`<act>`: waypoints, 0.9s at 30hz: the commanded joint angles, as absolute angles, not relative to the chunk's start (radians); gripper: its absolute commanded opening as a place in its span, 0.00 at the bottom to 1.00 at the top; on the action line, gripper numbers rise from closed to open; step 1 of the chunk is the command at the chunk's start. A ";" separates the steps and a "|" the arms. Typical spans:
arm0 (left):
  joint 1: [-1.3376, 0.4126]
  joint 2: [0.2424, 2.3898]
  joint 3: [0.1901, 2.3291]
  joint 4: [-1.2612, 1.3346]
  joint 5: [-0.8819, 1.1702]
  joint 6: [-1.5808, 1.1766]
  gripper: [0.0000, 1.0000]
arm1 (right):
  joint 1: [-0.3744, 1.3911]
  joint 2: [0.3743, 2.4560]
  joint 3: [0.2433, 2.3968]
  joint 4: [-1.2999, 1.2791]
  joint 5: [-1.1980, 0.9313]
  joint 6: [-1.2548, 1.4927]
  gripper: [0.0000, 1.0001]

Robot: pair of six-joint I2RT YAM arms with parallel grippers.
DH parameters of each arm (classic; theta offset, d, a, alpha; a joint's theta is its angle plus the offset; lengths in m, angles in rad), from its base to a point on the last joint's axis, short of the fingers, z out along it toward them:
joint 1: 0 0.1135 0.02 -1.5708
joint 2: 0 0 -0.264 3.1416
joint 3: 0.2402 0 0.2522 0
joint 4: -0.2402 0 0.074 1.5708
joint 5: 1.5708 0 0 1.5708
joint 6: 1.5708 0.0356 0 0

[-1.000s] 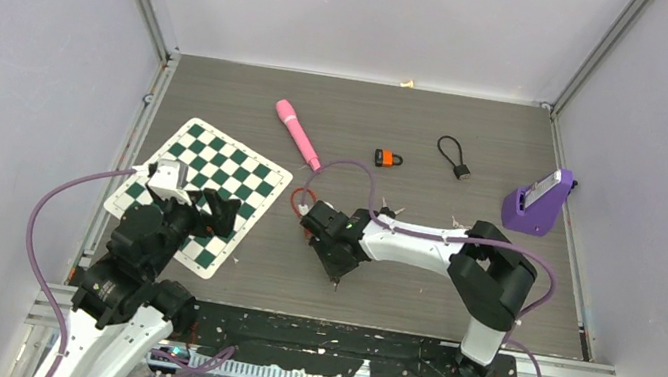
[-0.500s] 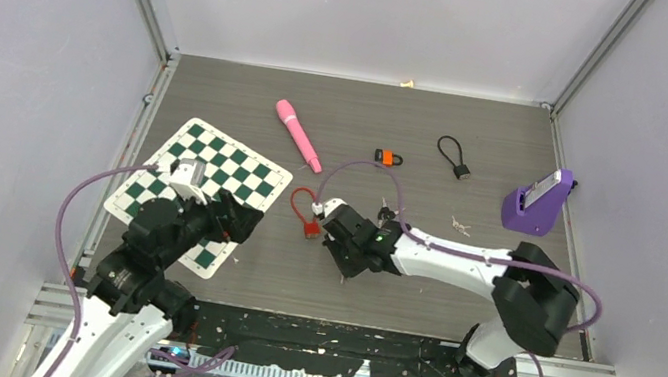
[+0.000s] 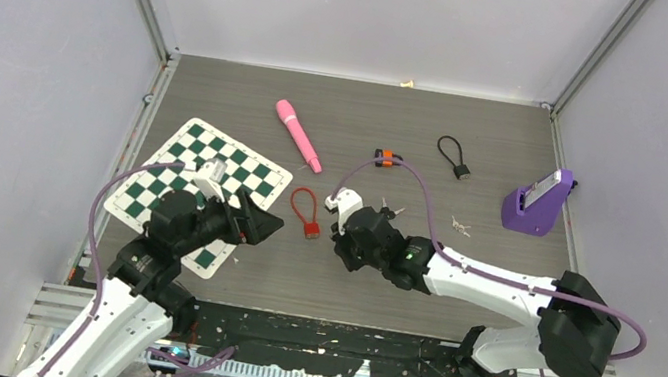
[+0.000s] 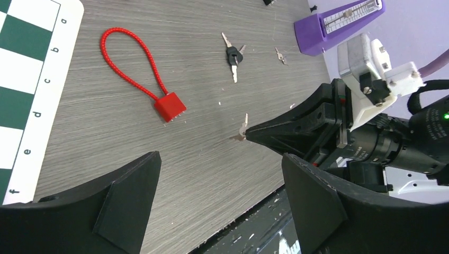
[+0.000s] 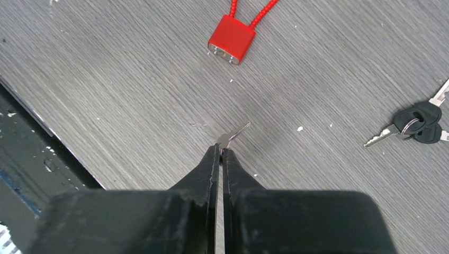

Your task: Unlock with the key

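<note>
A red padlock (image 3: 311, 230) with a red cable loop lies on the grey table; its block also shows in the wrist views (image 5: 231, 39) (image 4: 170, 106). My right gripper (image 5: 221, 151) is shut on a small silver key (image 5: 233, 135), whose blade sticks out of the fingertips low over the table, a short way right of and nearer than the padlock. The key (image 4: 243, 127) shows the same way in the left wrist view. My left gripper (image 4: 221, 159) stands open and empty just left of the padlock (image 3: 258, 227).
A bunch of black-headed keys (image 5: 418, 123) lies right of the padlock. A green chessboard mat (image 3: 198, 189) lies under the left arm. Farther back are a pink wand (image 3: 297, 132), an orange padlock (image 3: 384, 157), a black cable lock (image 3: 455, 155) and a purple stand (image 3: 538, 203).
My right gripper has closed on the small key and lifted it. The left arm has reached right, toward the padlock.
</note>
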State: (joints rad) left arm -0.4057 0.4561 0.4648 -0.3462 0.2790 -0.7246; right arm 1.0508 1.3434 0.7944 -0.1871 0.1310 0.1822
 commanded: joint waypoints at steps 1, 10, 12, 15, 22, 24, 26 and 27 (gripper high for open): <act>-0.410 0.439 0.464 -0.289 0.294 -0.730 0.88 | 1.048 1.367 0.753 -0.071 0.171 0.193 0.05; -0.410 0.383 0.474 -0.383 0.227 -0.657 0.88 | 1.059 1.404 0.767 -0.377 0.121 0.326 0.32; -0.410 0.379 0.476 -0.387 0.221 -0.650 0.88 | 1.061 1.397 0.786 -0.457 0.114 0.352 0.40; -0.410 0.386 0.480 -0.388 0.220 -0.645 0.88 | 1.062 1.393 0.830 -0.571 0.121 0.384 0.44; -0.410 0.396 0.482 -0.393 0.231 -0.641 0.88 | 1.014 1.416 0.894 -0.600 0.144 0.363 0.46; -0.410 0.396 0.482 -0.399 0.234 -0.641 0.88 | 0.988 1.437 0.906 -0.579 0.116 0.356 0.46; -0.410 0.396 0.482 -0.402 0.233 -0.639 0.88 | 0.973 1.467 0.924 -0.562 0.095 0.352 0.46; -0.410 0.397 0.482 -0.405 0.233 -0.638 0.88 | 0.970 1.490 0.930 -0.553 0.090 0.352 0.46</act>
State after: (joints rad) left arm -0.4057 0.3908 0.4614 -0.4046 0.2291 -0.6617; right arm 0.9951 1.4387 0.8749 -0.5758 0.1219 0.3519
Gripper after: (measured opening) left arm 0.880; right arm 0.460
